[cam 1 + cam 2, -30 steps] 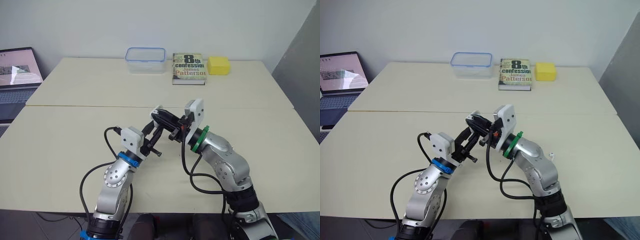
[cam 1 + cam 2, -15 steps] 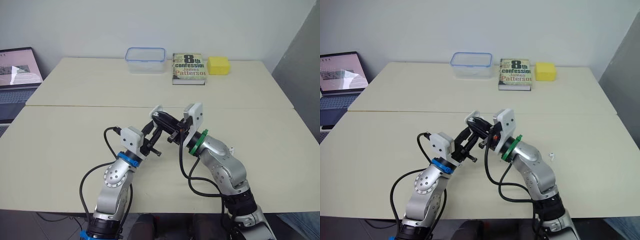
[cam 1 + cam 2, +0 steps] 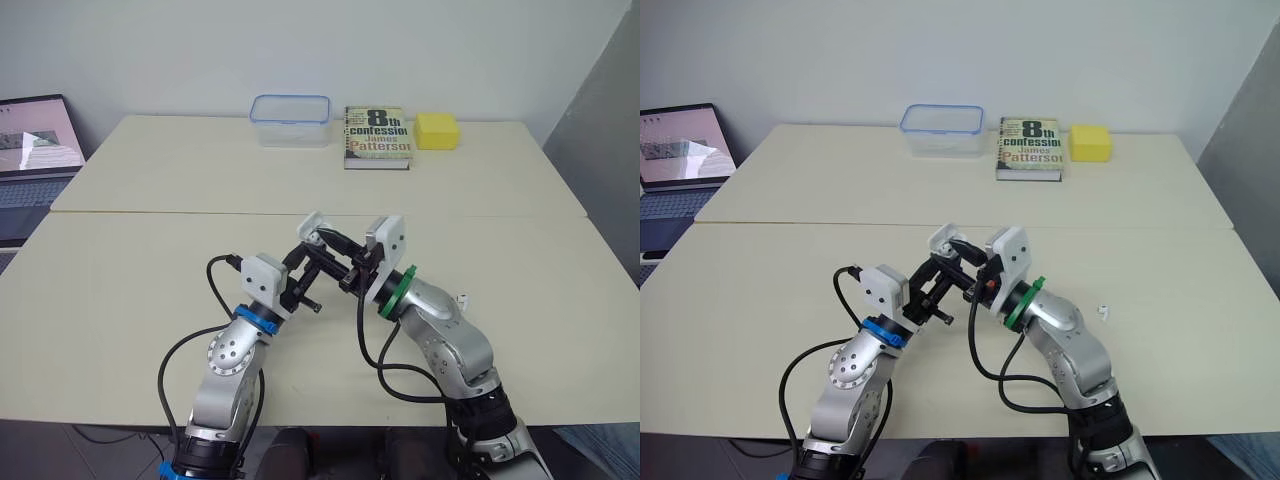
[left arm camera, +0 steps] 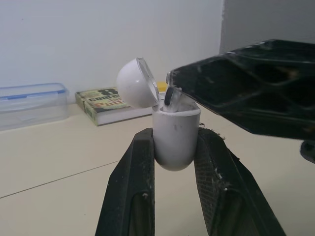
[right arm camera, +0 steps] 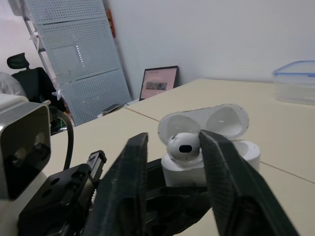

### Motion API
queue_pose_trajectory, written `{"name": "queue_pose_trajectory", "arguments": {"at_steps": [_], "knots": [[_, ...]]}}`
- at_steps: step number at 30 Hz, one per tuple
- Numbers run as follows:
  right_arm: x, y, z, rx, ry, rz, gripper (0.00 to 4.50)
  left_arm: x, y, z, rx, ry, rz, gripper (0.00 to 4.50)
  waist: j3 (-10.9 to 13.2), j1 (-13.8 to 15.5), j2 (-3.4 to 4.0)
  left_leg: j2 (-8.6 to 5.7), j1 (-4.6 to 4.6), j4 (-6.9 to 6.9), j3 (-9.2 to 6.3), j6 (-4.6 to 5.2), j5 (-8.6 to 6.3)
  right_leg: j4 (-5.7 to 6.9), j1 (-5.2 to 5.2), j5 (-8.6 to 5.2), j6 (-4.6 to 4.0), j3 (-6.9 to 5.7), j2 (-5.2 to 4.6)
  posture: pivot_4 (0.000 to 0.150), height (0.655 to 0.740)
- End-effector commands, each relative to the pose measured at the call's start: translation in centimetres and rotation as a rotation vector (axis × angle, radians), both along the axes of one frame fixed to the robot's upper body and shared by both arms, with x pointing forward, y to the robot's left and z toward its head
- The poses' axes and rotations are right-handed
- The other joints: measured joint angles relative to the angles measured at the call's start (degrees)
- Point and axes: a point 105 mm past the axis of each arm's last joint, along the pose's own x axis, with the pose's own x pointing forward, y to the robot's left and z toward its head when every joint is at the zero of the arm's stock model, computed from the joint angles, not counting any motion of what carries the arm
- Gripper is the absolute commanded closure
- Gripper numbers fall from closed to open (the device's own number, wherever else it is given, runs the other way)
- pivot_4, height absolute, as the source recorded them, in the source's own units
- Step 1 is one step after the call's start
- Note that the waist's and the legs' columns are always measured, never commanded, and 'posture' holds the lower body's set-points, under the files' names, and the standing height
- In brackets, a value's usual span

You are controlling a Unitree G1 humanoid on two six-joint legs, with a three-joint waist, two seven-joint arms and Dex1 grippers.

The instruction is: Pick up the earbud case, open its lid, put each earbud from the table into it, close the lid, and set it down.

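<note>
While left hand grips case (lid open), right hand releases earbud inside.

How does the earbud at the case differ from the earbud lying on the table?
The earbud at the case is between the right gripper's open fingers and raised above the table; the earbud on the table lies free beside the right arm. The earbud at the case sits at the mouth of the open earbud case; the earbud on the table lies apart. Both are white.
</note>
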Motion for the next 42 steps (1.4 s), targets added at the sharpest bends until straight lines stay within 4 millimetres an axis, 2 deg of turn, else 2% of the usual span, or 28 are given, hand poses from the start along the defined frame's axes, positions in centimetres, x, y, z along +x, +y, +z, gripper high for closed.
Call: {"name": "queue_pose_trajectory", "arguments": {"at_steps": [1,5,8,11,15,18,21,26,30,32,34,42], "knots": [[-0.4,0.1,0.7,0.003,-0.032,0.011,1.33,-0.5,-0.6,2.1,-0.018,-0.086,-0.023,3.76,0.0,0.0,0.00,0.00,-0.01,0.00,0.00,0.00,0.00,0.00,0.00,0.00,0.00,0.00,0.00,0.150,0.7387],[-0.7,-0.3,1.8,0.010,-0.063,0.023,0.00,-0.6,-0.6,2.0,-0.018,-0.084,-0.023,3.76,0.0,0.0,0.00,0.00,-0.01,0.00,-0.01,0.00,0.00,-0.01,0.00,0.00,0.00,-0.01,0.00,0.150,0.7387],[-1.1,-1.6,2.6,-0.008,-0.095,0.031,0.00,-0.6,-0.6,2.0,-0.017,-0.083,-0.021,3.76,0.0,0.0,0.00,0.00,-0.01,0.00,0.00,0.00,0.00,-0.02,0.00,0.00,0.00,0.00,0.00,0.150,0.7387],[-1.7,-3.8,3.5,-0.051,-0.128,0.040,0.00,-0.6,-0.5,1.8,-0.015,-0.080,-0.019,3.76,0.0,0.1,0.00,-0.01,-0.03,0.00,-0.01,0.00,0.00,-0.02,0.00,0.00,0.00,-0.01,0.00,0.150,0.7387],[-2.5,-8.0,5.2,-0.119,-0.134,0.033,0.00,-0.5,-0.2,1.7,-0.012,-0.078,-0.016,3.76,0.0,0.3,0.00,-0.02,-0.05,0.01,-0.02,0.00,0.00,-0.05,0.01,0.00,0.00,-0.02,-0.01,0.150,0.7387],[-2.8,-11.5,5.6,-0.210,-0.105,-0.026,0.00,-0.4,-0.1,1.6,-0.009,-0.075,-0.018,3.76,0.0,0.4,0.00,-0.02,-0.08,0.01,0.01,0.01,0.00,-0.07,0.01,-0.01,0.00,-0.04,-0.01,0.150,0.7387],[-3.4,-15.1,4.9,-0.291,-0.040,-0.130,0.00,-0.3,-0.1,1.6,-0.008,-0.075,-0.021,3.76,0.0,0.6,-0.01,-0.01,-0.10,0.00,0.10,0.01,-0.01,-0.12,0.04,-0.01,0.00,-0.08,-0.01,0.150,0.7387],[-6.4,-19.0,0.6,-0.461,0.098,-0.250,0.00,-0.3,0.0,1.5,-0.003,-0.073,-0.035,3.76,0.0,1.0,-0.01,-0.03,-0.13,0.00,0.19,0.01,-0.01,-0.16,0.06,-0.02,0.01,-0.10,-0.01,0.150,0.7387],[-7.2,-22.3,-2.9,-0.624,0.179,-0.428,0.00,-0.2,0.0,1.5,0.002,-0.073,-0.043,3.76,0.0,0.6,0.00,-0.01,-0.04,0.03,0.31,0.01,0.00,-0.17,0.11,-0.18,0.28,-0.01,-0.01,0.150,0.7387],[-7.1,-23.5,-3.9,-0.704,0.187,-0.517,0.00,-0.2,0.0,1.5,0.005,-0.074,-0.047,3.76,0.0,0.5,0.01,0.00,0.01,0.04,0.30,0.01,0.00,-0.21,0.18,-0.19,0.30,-0.02,0.01,0.150,0.7387],[-7.1,-23.8,-4.3,-0.731,0.205,-0.567,0.00,-0.2,0.1,1.5,0.007,-0.074,-0.048,3.76,0.0,0.5,0.02,0.00,0.03,0.04,0.32,0.01,0.00,-0.21,0.19,-0.19,0.30,0.02,0.01,0.150,0.7387],[-7.1,-23.5,-5.5,-0.701,0.287,-0.585,0.00,-0.1,0.3,1.4,0.018,-0.072,-0.046,3.76,0.0,0.6,0.01,-0.01,-0.02,0.04,0.25,0.00,0.00,-0.36,0.27,-0.19,0.31,-0.04,0.01,0.150,0.7387]]}}
